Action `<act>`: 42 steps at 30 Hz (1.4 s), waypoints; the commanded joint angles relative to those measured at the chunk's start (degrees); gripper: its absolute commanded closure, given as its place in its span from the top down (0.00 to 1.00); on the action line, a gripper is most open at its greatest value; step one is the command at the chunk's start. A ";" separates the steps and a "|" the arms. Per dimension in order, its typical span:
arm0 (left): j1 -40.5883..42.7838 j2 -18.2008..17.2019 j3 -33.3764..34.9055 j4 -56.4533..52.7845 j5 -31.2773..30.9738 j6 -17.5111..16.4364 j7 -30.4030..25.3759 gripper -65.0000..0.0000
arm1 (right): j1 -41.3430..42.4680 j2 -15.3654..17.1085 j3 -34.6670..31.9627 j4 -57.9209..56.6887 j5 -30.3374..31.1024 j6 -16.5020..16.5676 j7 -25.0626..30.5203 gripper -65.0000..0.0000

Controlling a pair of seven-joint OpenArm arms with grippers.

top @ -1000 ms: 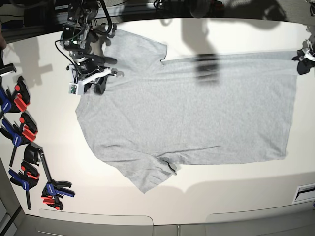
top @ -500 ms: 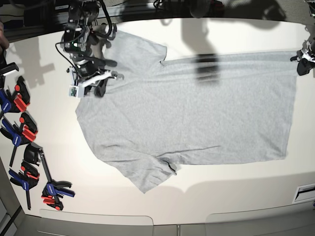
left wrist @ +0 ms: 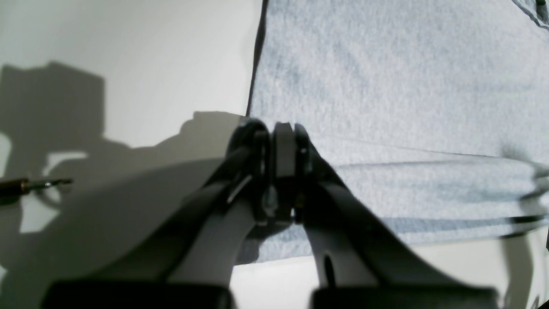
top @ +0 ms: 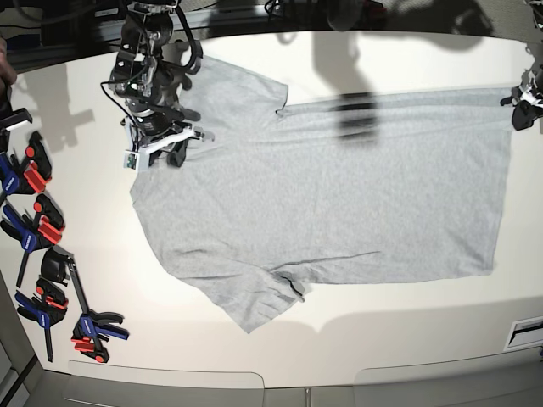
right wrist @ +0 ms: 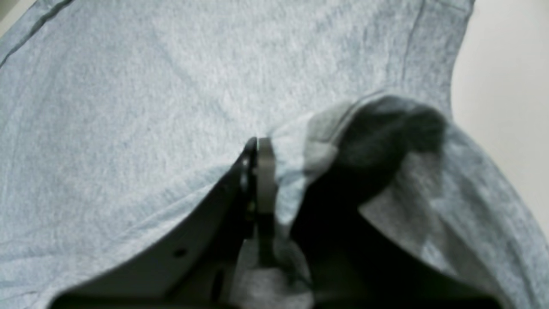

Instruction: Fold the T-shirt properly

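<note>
Since a second ago the right end effector has drifted slightly toward 4 o'clock, clamped on the T-shirt at its collar. At 3 o'clock the left end effector pinches the hem corner. Shirt lies spread across the bench, clamps at 9 o'clock.

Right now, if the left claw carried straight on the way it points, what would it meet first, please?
Most likely the T-shirt itself: the left claw is shut at its corner and points on across the grey cloth, though depth is unclear.

Grey T-shirt spread flat, plain side up
</note>
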 commanded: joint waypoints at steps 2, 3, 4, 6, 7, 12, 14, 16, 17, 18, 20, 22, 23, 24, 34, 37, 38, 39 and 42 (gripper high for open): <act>-0.13 -1.57 -0.44 0.74 -0.98 0.04 -1.51 0.00 | 0.76 0.48 0.24 0.92 0.37 -0.15 1.53 0.21; -0.13 -1.57 -0.44 0.74 -0.98 0.04 -1.53 0.00 | 0.76 0.48 0.24 0.92 0.35 -0.15 1.53 0.26; -0.13 -1.60 -0.44 0.74 -1.01 0.04 -1.53 0.00 | 0.76 0.48 0.24 0.92 0.35 -0.15 1.53 0.29; -0.13 -1.60 -0.44 0.74 -1.03 0.04 -1.55 0.08 | 0.83 0.50 0.24 0.92 0.09 -0.15 1.70 0.30; -0.13 -1.60 -0.44 0.74 -1.11 0.04 -1.60 0.15 | 0.98 0.50 0.24 0.94 -0.02 -0.15 1.79 0.30; -0.11 -1.60 -0.46 0.74 -1.16 0.04 -3.21 0.26 | 2.58 0.55 0.24 1.05 -0.02 -0.13 1.97 0.30; -0.13 -1.60 -0.46 0.74 -1.16 0.02 -3.30 0.26 | 3.21 0.63 0.26 1.05 -0.04 -0.15 1.92 0.30; -0.11 -1.60 -0.46 0.74 -1.14 0.02 -3.54 0.26 | 3.63 0.63 0.74 1.22 0.00 -0.15 1.97 0.30; -0.07 -1.60 -0.50 0.74 -1.09 0.00 -3.67 0.26 | 3.72 0.63 0.94 1.42 -0.02 -0.15 1.95 0.30; 0.00 -1.60 -0.50 0.74 -1.11 0.00 -3.76 0.26 | 3.78 0.61 1.29 1.81 0.00 -0.15 1.92 0.30; 0.02 -1.60 -0.50 0.74 -1.05 0.00 -3.93 0.26 | 3.76 0.63 2.12 3.04 -0.02 -0.15 1.92 0.30; 0.02 -1.60 -0.50 0.74 -1.01 0.00 -4.09 0.26 | 3.78 0.63 3.30 4.57 -0.02 -0.15 1.90 0.30; 0.02 -1.60 -0.50 0.74 -0.94 0.00 -4.09 0.26 | 3.78 0.63 4.02 5.33 -0.02 -0.15 1.77 0.30; 0.02 -1.60 -0.50 0.74 -0.94 0.00 -4.09 0.26 | 3.78 0.63 4.81 6.08 -0.02 -0.15 1.64 0.30; 0.00 -1.60 -0.50 0.74 -0.96 -0.15 -4.55 0.25 | 3.54 0.66 15.10 10.84 3.72 0.09 -5.84 0.30; 0.02 -1.60 -0.50 0.74 -0.98 -0.15 -4.79 0.25 | 2.23 0.79 18.75 12.52 8.44 4.28 -7.23 0.30; 0.00 -1.62 -0.50 0.74 -0.96 -0.17 -4.96 0.25 | 1.62 1.05 19.76 12.96 10.34 5.40 -7.72 0.30; 0.00 -1.62 -0.50 0.74 -0.98 -0.17 -5.11 0.25 | 0.90 1.44 20.70 13.33 12.33 6.25 -8.28 0.30; 0.00 -1.62 -0.50 0.76 -0.96 -0.17 -5.88 0.25 | -1.70 2.71 23.12 14.25 17.68 9.46 -10.21 0.30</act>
